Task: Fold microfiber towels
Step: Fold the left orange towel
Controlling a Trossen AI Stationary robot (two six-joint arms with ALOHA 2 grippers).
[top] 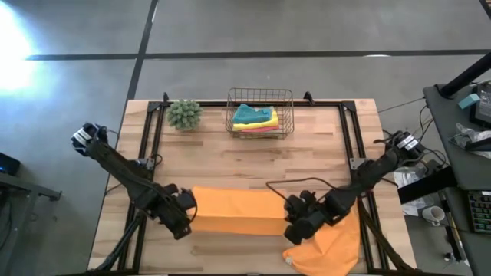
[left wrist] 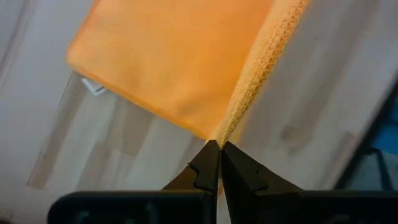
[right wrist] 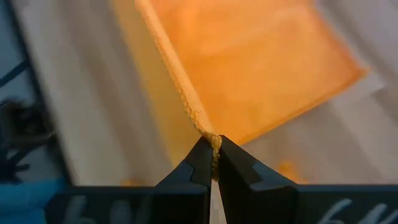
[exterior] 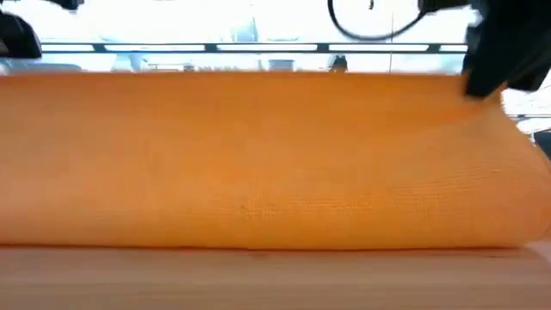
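An orange microfiber towel (top: pixel 238 211) lies as a long rectangle near the table's front edge, between my two grippers; it fills the low view (exterior: pixel 258 164). My left gripper (top: pixel 186 220) is shut on its left end and my right gripper (top: pixel 293 225) on its right end. A second orange towel (top: pixel 330 241) lies crumpled under the right arm, at the front right. Folded teal, yellow and pink towels (top: pixel 255 117) lie stacked in a wire basket (top: pixel 259 96). The sage green towel is out of view. My left gripper pinches the towel's left near corner (left wrist: pixel 219 132) between its two fingers, on the stitched edge. The fingers come slanting down from the table's left. The cloth runs away from the fingers along that edge, and its far part lies on the table. My right gripper pinches the towel's right near corner (right wrist: pixel 211 138) between its two fingers, where the stitched edge ends. The fingers come slanting down from the table's right. The cloth beyond them spreads over the table.
A fuzzy green plant ball (top: pixel 184 113) stands at the far left beside the basket. A black frame (top: pixel 349 130) runs round the table. A black cable (top: pixel 295 184) loops over the wood behind the right gripper. Bare wood lies between the towel and the basket.
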